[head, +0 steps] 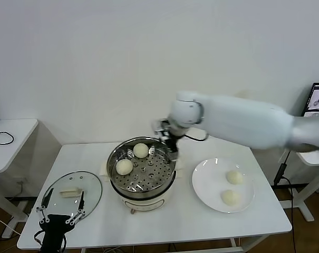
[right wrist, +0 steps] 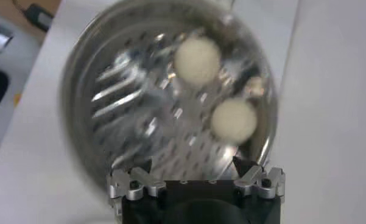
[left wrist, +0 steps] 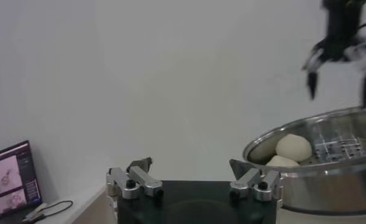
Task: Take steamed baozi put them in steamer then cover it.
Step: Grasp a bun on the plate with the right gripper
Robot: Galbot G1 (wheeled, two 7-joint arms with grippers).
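White table (head: pixel 254 221) holds the steamer (head: pixel 143 174) with two baozi (head: pixel 124 166) inside; two wait on the plate (head: pixel 201 182). Right gripper (head: pixel 167 141) hovers open, empty. Left gripper (head: pixel 60 210) idles open by the lid (head: pixel 93 190), still off.

The steamer (head: pixel 143 174) is shiny steel with a tray dotted with holes, on a cream-white base; the four steamed baozi (head: pixel 124 166) are creamy white. The plate (head: pixel 204 187) and surface (head: pixel 175 221) are white, the cover (head: pixel 90 190) clear glass with a cream handle
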